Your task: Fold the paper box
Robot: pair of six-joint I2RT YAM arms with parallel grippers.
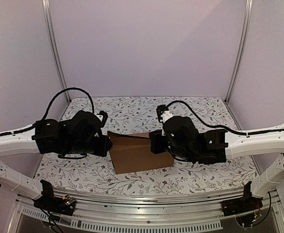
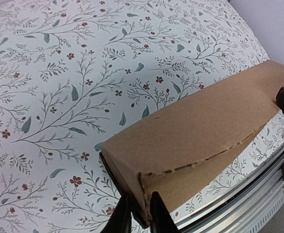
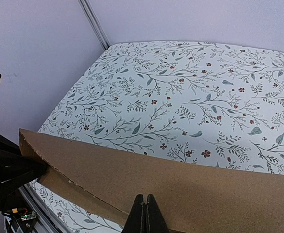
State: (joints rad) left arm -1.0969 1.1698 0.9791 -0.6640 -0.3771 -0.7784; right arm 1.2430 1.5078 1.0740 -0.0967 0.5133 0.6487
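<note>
The paper box (image 1: 139, 155), plain brown cardboard, lies partly folded on the floral table between both arms. In the left wrist view the paper box (image 2: 200, 126) shows a top panel and a perforated crease. My left gripper (image 2: 139, 195) is closed on the box's near corner, one finger on each side of the cardboard edge; from above it (image 1: 105, 143) meets the box's left end. My right gripper (image 3: 145, 195) is shut, its fingers pressed together over the box's broad panel (image 3: 180, 189); from above it (image 1: 154, 143) is at the box's right end.
A floral cloth (image 1: 190, 116) covers the table. An aluminium rail (image 1: 146, 206) runs along the near edge. Pale walls and two metal posts (image 1: 54, 48) enclose the back and sides. The other arm's black body (image 3: 3, 170) shows at the left of the right wrist view.
</note>
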